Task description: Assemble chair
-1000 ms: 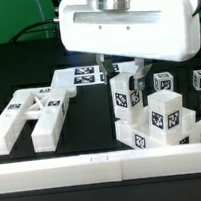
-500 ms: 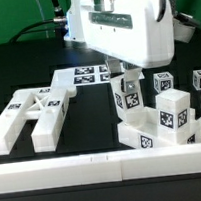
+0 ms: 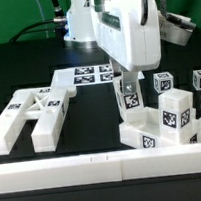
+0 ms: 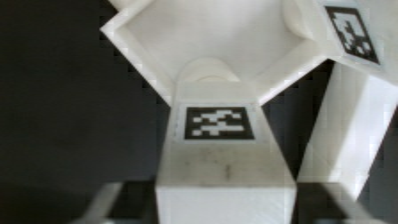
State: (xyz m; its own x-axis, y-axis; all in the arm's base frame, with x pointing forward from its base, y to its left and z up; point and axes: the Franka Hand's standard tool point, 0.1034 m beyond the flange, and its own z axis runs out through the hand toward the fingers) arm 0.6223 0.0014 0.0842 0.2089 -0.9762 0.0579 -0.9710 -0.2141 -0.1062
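Edges: low white rail (image 3: 106, 170) bounds near side of black table (image 3: 91, 122). Open room mid-table, between white ladder-shaped frame piece (image 3: 30, 118) at left and chunky white plastic chair (image 3: 160, 130), part-built, at right near rail. Pincer (image 3: 128, 83) directly above chair, straddling its upright white tagged leg post (image 3: 129, 101). Clamped or released: clamped.

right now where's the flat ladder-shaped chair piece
In the exterior view the ladder-shaped piece lies flat at that view's left, nearer the camera than the marker board and apart from the seat block at the view's right.
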